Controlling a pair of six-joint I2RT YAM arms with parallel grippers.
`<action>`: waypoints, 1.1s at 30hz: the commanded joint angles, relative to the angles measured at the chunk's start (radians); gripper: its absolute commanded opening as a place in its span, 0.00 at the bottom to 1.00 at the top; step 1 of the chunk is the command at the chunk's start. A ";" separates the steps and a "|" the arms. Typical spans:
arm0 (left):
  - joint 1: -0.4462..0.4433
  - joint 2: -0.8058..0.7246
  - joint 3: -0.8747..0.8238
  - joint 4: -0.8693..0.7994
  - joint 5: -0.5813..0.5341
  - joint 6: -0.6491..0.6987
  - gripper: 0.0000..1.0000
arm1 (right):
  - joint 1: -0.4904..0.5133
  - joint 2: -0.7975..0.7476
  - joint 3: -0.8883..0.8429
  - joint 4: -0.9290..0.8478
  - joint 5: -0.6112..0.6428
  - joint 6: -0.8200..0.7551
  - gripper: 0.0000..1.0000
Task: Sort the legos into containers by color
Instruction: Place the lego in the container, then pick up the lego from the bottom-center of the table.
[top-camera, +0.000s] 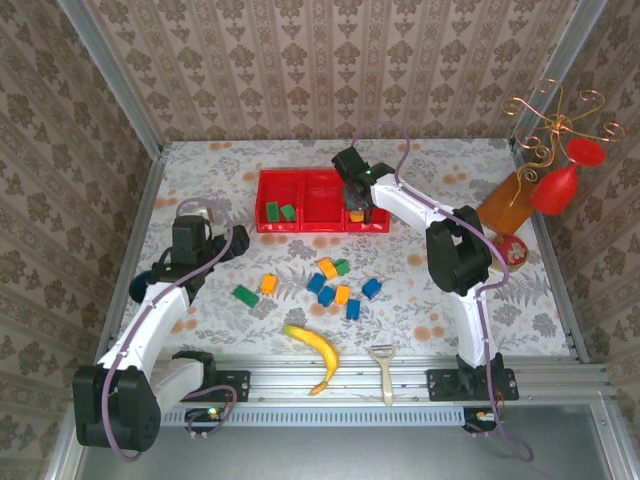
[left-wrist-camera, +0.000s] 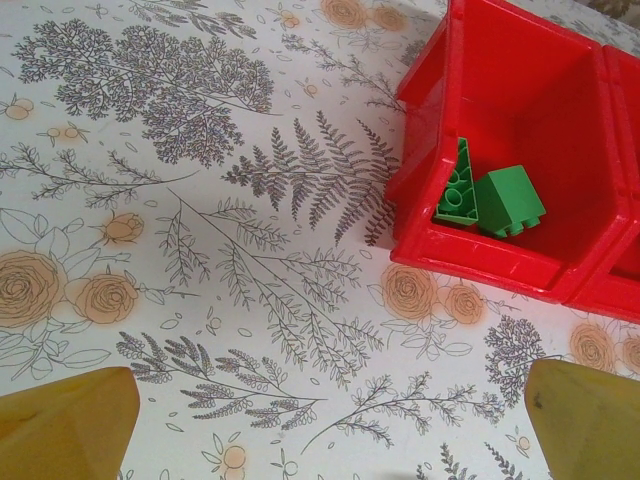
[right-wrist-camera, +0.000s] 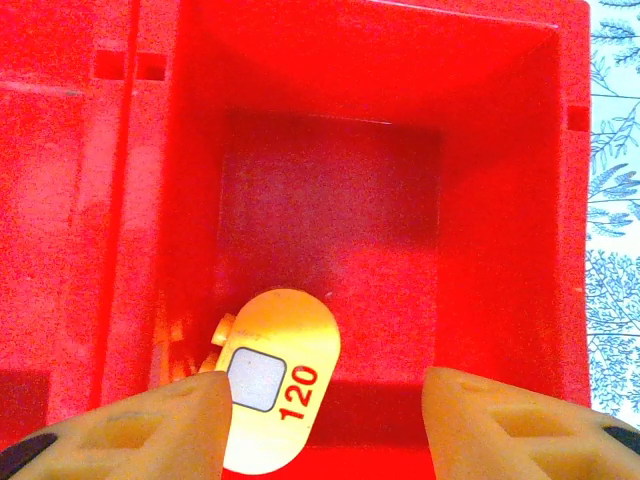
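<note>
Right gripper (right-wrist-camera: 325, 425): jaws partly apart over the right compartment of the red tray (top-camera: 300, 175), clamping nothing
Orange brick (right-wrist-camera: 280, 380): in that compartment, just beside one fingertip (right-wrist-camera: 140, 430), with a gap to the other
Writing: "120" in red beside a grey square on the brick
Left gripper (left-wrist-camera: 325, 435): spread wide, empty, over the floral tablecloth (left-wrist-camera: 200, 250)
Green bricks (left-wrist-camera: 490, 198): two, in the left compartment
Loose bricks (top-camera: 330, 285): blue, orange and green, on the table near the tray
Around: banana (top-camera: 315, 350), red goblet ornament (top-camera: 555, 185)
Cut off: orange brick's lower edge

red tray (top-camera: 322, 227), green bricks (left-wrist-camera: 508, 200), floral table (top-camera: 430, 290)
</note>
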 joint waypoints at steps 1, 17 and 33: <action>0.008 0.000 0.006 -0.018 0.012 -0.019 1.00 | 0.011 -0.084 -0.020 -0.027 -0.041 0.002 0.55; 0.011 -0.018 -0.014 -0.054 0.015 -0.019 1.00 | 0.095 -0.409 -0.412 0.008 -0.063 0.151 0.69; 0.011 -0.011 -0.030 -0.031 0.025 -0.030 1.00 | 0.176 -0.581 -0.727 -0.035 -0.072 0.345 0.80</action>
